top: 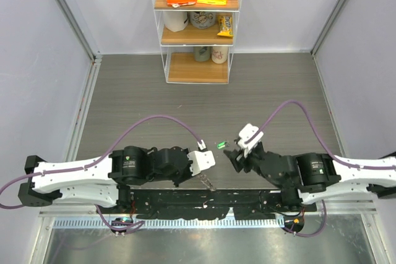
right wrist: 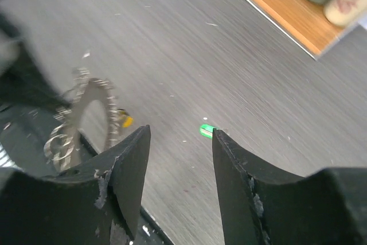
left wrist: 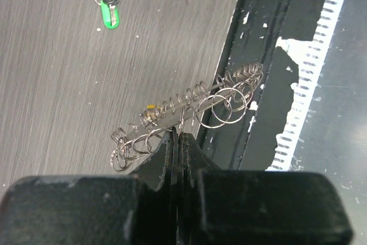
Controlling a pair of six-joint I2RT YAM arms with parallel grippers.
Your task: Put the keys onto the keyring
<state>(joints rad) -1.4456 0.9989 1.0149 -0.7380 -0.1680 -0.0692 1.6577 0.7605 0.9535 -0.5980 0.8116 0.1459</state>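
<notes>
your table (top: pixel 154 91) was plain grey woodgrain. your left hand (left wrist: pixel 176 142) was pinched tight on the keyring (left wrist: pixel 189 113), which sat edge-on at the table's near edge by the black rail. your right hand (right wrist: pixel 180 136) had its fingers partly open, holding nothing. the green key (left wrist: pixel 108 14) lay flat on the table near that hand, apart from the ring.

Colours and surface patterns
The key (left wrist: pixel 109 15) has a bright green head; the keyring (left wrist: pixel 189 110) is silvery-grey with one yellow spot; the table (left wrist: pixel 57 96) is dark grey, finely streaked.
</notes>
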